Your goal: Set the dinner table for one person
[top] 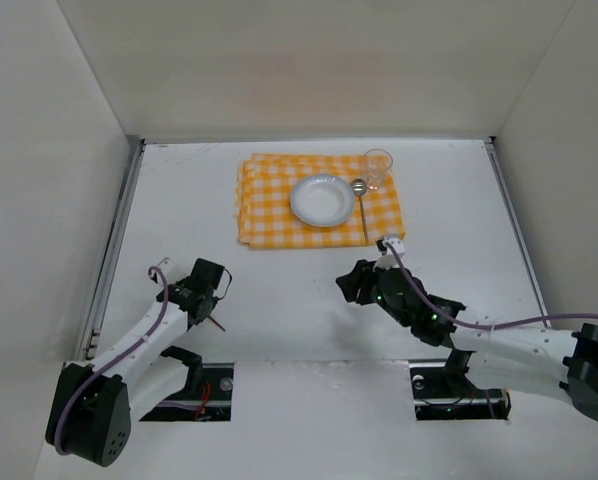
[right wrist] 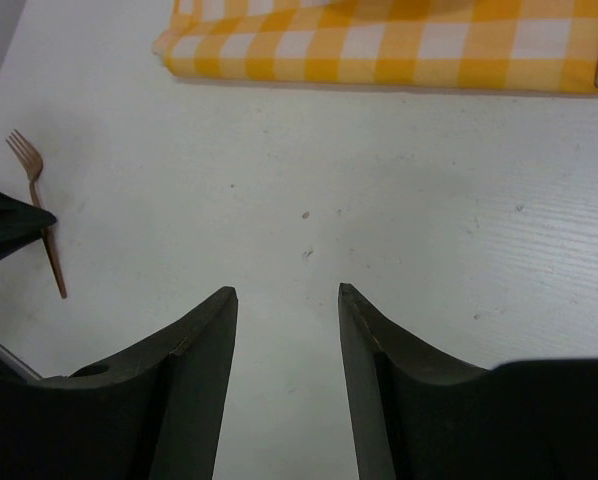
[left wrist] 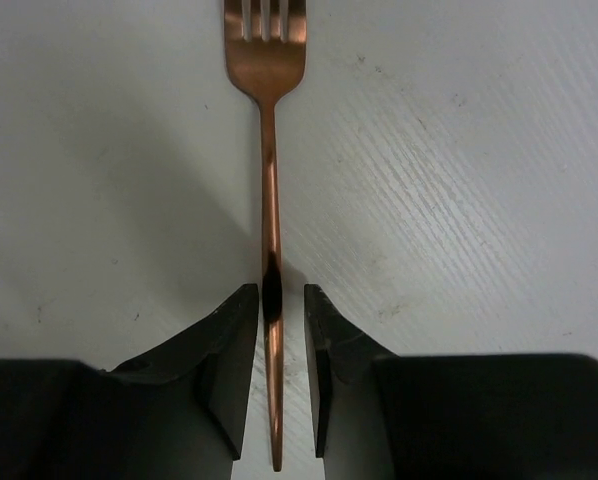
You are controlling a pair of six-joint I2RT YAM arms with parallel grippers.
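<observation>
A copper fork [left wrist: 269, 150] lies on the white dinner table [top: 459, 200], tines pointing away from my left gripper [left wrist: 279, 295]. The left jaws straddle its handle with a thin gap on each side, so the gripper is open around it. In the top view the fork [top: 217, 322] sits at the left gripper [top: 213, 304], front left of the table. It also shows in the right wrist view [right wrist: 44, 225]. My right gripper [top: 357, 283] is open and empty, low over bare table [right wrist: 287, 292], in front of the mat.
An orange-and-white checked mat [top: 269, 215] lies at the back centre, with a white plate [top: 322, 199], a spoon [top: 360, 200] to its right and a clear glass [top: 378, 168] at the mat's far right corner. White walls enclose the table on three sides.
</observation>
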